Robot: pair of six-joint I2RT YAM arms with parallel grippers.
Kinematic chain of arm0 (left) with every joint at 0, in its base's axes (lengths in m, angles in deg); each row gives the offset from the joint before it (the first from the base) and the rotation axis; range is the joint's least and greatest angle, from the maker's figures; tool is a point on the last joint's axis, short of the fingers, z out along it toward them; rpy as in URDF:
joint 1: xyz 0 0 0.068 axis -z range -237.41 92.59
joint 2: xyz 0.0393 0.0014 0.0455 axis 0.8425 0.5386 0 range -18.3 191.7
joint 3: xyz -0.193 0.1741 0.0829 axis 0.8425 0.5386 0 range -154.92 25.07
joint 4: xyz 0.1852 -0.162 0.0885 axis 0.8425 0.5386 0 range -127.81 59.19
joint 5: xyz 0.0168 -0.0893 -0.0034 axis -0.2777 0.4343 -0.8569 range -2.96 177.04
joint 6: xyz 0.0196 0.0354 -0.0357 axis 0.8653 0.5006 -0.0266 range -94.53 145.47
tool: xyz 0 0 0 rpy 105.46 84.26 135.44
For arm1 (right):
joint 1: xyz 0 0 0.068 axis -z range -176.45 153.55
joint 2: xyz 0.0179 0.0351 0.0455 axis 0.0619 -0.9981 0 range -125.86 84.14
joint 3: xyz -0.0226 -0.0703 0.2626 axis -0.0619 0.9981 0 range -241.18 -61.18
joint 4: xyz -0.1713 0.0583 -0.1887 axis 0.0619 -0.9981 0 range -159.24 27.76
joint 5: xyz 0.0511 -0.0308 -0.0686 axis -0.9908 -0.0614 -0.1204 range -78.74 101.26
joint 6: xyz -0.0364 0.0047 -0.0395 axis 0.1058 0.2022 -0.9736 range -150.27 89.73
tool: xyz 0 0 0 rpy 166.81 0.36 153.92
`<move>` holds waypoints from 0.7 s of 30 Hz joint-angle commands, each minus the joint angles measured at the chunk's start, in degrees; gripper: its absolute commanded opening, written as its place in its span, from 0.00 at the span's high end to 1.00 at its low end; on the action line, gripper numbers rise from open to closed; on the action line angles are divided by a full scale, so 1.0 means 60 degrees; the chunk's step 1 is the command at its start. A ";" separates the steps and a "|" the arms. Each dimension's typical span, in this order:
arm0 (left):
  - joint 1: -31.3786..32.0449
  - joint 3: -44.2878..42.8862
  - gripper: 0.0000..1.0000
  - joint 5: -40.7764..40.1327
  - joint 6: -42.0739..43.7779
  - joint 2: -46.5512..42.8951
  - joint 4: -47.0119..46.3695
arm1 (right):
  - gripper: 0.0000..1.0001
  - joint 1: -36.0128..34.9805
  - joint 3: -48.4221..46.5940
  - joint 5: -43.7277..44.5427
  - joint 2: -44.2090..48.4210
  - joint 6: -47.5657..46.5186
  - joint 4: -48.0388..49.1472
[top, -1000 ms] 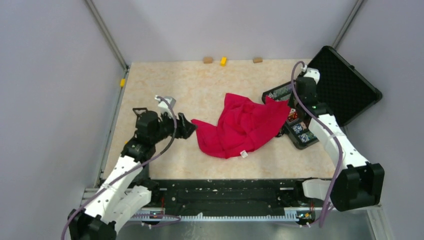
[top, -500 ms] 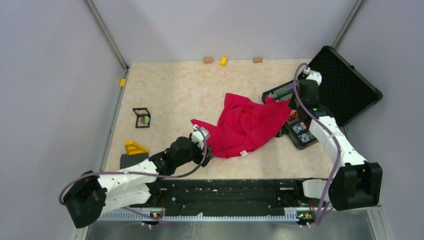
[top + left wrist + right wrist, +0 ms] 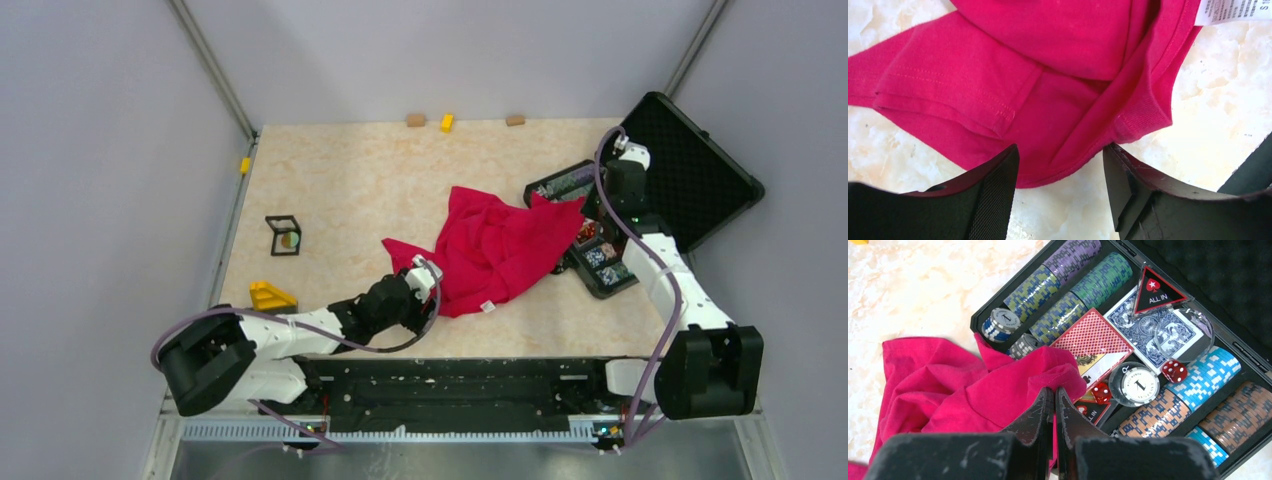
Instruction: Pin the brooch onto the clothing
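The clothing, a red T-shirt (image 3: 490, 250), lies crumpled mid-table, its white label (image 3: 488, 308) at the near edge. My left gripper (image 3: 425, 285) is open and low at the shirt's near-left hem. In the left wrist view the hem (image 3: 1068, 165) lies between and just beyond that gripper's (image 3: 1060, 155) spread tips, nothing gripped. My right gripper (image 3: 592, 208) is shut on the shirt's right corner (image 3: 1058, 367) over the case; in its wrist view the gripper (image 3: 1054, 390) has red fabric in its thin gap. The brooch (image 3: 289, 239), small and round, sits in a black-framed holder at far left.
An open black case (image 3: 690, 170) at the right holds poker chips, cards and dice (image 3: 1174, 371) in its tray (image 3: 979, 319). A yellow piece on a dark block (image 3: 270, 296) sits near the left front. Small blocks (image 3: 446, 122) line the far edge.
My left arm swung from the table's left side to the front, bringing its gripper to the shirt's near hem and uncovering the brooch holder. My right gripper barely moved.
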 commanded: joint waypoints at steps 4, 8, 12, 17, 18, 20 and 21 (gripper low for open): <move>0.0072 -0.0545 0.39 0.0353 0.0004 0.0540 -0.0572 | 1.00 0.0261 0.0080 -0.0369 0.0038 0.0055 0.0491; 0.0108 -0.0787 0.46 0.0291 -0.0143 0.0841 -0.0178 | 1.00 0.0345 0.0063 -0.0452 0.0051 0.0025 0.0488; 0.0116 -0.1214 0.72 -0.0266 -0.0606 0.1146 0.0533 | 1.00 0.0352 0.0021 -0.0591 0.0078 0.0031 0.0489; 0.0116 -0.1718 1.00 -0.2510 -0.1507 0.1050 0.0971 | 1.00 0.0354 -0.0433 -0.0977 0.0286 -0.0067 0.0144; 0.0116 -0.2002 1.00 -0.3010 -0.1806 0.0778 0.1386 | 1.00 0.0354 -0.0679 -0.1078 0.0386 -0.0106 -0.0095; 0.0108 -0.2765 1.00 -0.4266 -0.2019 0.0061 0.2226 | 1.00 0.0353 -0.1170 -0.1170 0.0688 -0.0201 -0.0507; 0.0112 -0.3107 1.00 -0.4598 -0.2002 -0.0309 0.2515 | 1.00 0.0354 -0.1485 -0.1133 0.0894 -0.0251 -0.0630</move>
